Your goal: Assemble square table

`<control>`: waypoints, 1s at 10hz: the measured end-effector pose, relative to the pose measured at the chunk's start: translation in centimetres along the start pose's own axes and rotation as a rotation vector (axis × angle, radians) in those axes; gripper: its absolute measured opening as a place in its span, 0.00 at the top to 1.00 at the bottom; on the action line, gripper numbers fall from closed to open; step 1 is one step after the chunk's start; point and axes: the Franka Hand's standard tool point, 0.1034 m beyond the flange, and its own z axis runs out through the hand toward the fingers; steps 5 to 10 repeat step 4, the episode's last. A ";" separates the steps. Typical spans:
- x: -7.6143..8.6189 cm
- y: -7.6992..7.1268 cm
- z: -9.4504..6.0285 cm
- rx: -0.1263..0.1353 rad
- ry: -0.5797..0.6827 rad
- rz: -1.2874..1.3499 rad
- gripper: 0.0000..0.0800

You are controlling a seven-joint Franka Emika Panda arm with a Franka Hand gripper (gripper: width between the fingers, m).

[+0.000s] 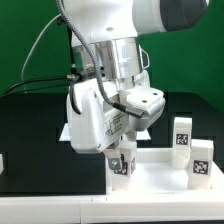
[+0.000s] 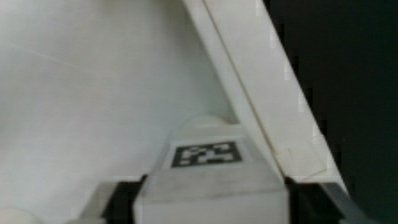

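The white square table top (image 1: 152, 182) lies flat at the exterior view's lower right. Two white legs (image 1: 181, 135) (image 1: 202, 160) with black-and-white tags stand upright on its far right part. My gripper (image 1: 122, 160) is shut on a third tagged leg (image 1: 122, 166), held upright at the top's near-left corner. In the wrist view this leg (image 2: 208, 153) fills the gap between my dark fingers (image 2: 125, 202), with my gripper (image 2: 210, 208) over the table top's surface (image 2: 89, 100) beside its raised edge (image 2: 267, 90). Whether the leg touches the top I cannot tell.
The black table surface (image 1: 30, 130) stretches to the exterior view's left. A small white piece (image 1: 2, 160) shows at the left border. A flat white sheet (image 1: 65, 131) lies behind the arm. Cables (image 1: 40, 60) hang in front of a green backdrop.
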 end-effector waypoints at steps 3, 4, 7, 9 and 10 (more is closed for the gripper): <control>-1.1 -0.3 -3.1 0.028 -0.046 -0.019 0.25; -1.1 -0.4 -3.5 0.026 -0.050 -0.018 0.21; -1.1 -0.4 -3.5 0.026 -0.050 -0.018 0.21; -1.1 -0.4 -3.5 0.026 -0.050 -0.018 0.21; -1.1 -0.4 -3.5 0.026 -0.050 -0.018 0.21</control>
